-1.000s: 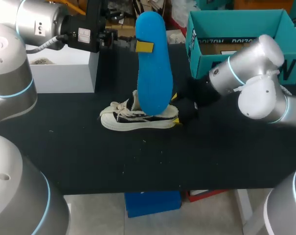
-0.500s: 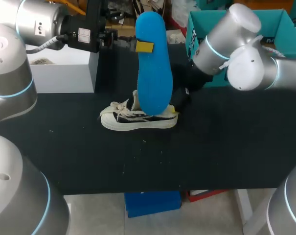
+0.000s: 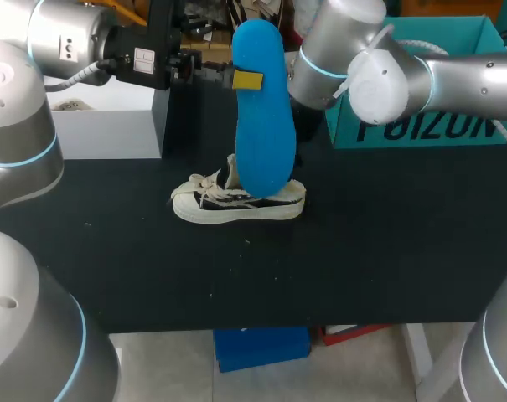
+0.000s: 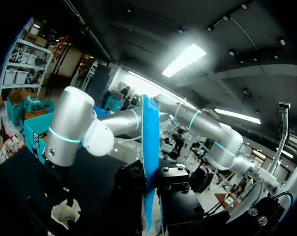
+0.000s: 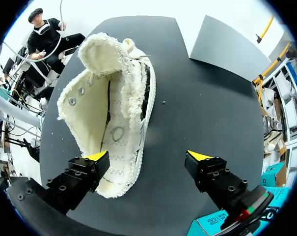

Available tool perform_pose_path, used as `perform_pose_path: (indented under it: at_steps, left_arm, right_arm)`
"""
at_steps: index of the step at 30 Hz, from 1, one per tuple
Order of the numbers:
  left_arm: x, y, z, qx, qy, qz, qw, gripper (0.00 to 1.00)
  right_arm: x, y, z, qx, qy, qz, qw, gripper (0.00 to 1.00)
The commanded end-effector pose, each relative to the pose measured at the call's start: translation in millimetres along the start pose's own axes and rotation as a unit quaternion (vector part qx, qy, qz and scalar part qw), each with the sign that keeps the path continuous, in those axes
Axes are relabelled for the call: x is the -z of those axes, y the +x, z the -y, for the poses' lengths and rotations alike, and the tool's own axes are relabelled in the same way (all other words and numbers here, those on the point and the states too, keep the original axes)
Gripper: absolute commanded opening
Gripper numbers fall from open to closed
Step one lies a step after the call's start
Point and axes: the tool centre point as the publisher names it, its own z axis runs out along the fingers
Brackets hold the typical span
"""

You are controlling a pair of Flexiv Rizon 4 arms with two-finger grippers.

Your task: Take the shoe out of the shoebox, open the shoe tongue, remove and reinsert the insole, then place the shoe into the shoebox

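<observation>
A blue insole [image 3: 263, 117] stands upright over the shoe, my left gripper [image 3: 246, 80] shut on its upper edge. Seen edge-on in the left wrist view, the insole [image 4: 149, 157] is pinched between the black fingers. The black-and-white canvas shoe [image 3: 236, 199] rests on its sole on the black table. My right arm [image 3: 354, 59] hangs above and behind it. From the right wrist, the shoe [image 5: 111, 118] gapes with its tongue pulled back, and my right gripper [image 5: 148, 156] is open above its heel, touching nothing. The teal shoebox [image 3: 421, 130] stands at the back right.
A white box [image 3: 111, 117] sits at the back left of the black table [image 3: 362, 268], under my left arm. A corner of the teal shoebox [image 5: 212, 223] shows beside my right gripper.
My right arm has lifted and swung back and to the left, away from the shoe's heel, uncovering the shoebox front. My left arm and the insole have not moved.
</observation>
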Motion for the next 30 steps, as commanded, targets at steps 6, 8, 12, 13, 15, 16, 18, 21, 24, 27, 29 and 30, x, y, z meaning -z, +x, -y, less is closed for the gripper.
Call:
perform_pose_path:
  at_steps: [6, 8, 12, 13, 15, 16, 18, 21, 24, 27, 29, 30]
  left_arm:
    - [-1, -0.3, -1, -0.001, 0.001, 0.001, 1.000, 0.00]
    - [-1, -0.3, -1, -0.001, 0.001, 0.001, 1.000, 0.00]
    - [-1, -0.3, -1, -0.001, 0.001, 0.001, 1.000, 0.00]
    - [-1, -0.3, -1, -0.001, 0.001, 0.001, 1.000, 0.00]
    - [-1, -0.3, -1, -0.001, 0.001, 0.001, 1.000, 0.00]
    - [-1, -0.3, -1, -0.001, 0.001, 0.001, 1.000, 0.00]
    - [-1, -0.3, -1, -0.001, 0.001, 0.001, 1.000, 0.00]
    - [-1, -0.3, -1, -0.001, 0.001, 0.001, 1.000, 0.00]
    - [-1, -0.3, -1, -0.001, 0.001, 0.001, 1.000, 0.00]
    - [-1, -0.3, -1, -0.001, 0.001, 0.001, 1.000, 0.00]
    - [-1, -0.3, -1, -0.001, 0.001, 0.001, 1.000, 0.00]
    - [-1, -0.3, -1, -0.001, 0.001, 0.001, 1.000, 0.00]
  right_arm:
    - [-14, -13.7, -22.3, 0.000, 0.104, -0.024, 0.994, 1.00]
    - [-16, -14.4, -25.5, 0.001, 0.106, -0.026, 0.994, 1.00]
    - [-18, -15.5, -30.6, 0.003, 0.110, -0.031, 0.993, 1.00]
    - [-18, -15.8, -31.3, 0.003, 0.111, -0.031, 0.993, 1.00]
    - [-18, -16.2, -32.3, 0.003, 0.112, -0.031, 0.993, 1.00]
    - [-18, -16.2, -32.4, 0.003, 0.112, -0.031, 0.993, 1.00]
    - [-18, -16.3, -32.5, 0.002, 0.113, -0.031, 0.993, 1.00]
    - [-18, -15.4, -31.8, 0.000, 0.115, -0.031, 0.993, 0.82]
    - [-20, -12.9, -32.6, -0.005, 0.115, -0.029, 0.993, 0.33]
    - [-24, -8.5, -34.1, -0.009, 0.118, -0.029, 0.993, 0.00]
    - [-24, -8.5, -34.1, -0.009, 0.118, -0.029, 0.993, 0.00]
    - [-24, -8.5, -34.1, -0.009, 0.118, -0.029, 0.993, 0.00]
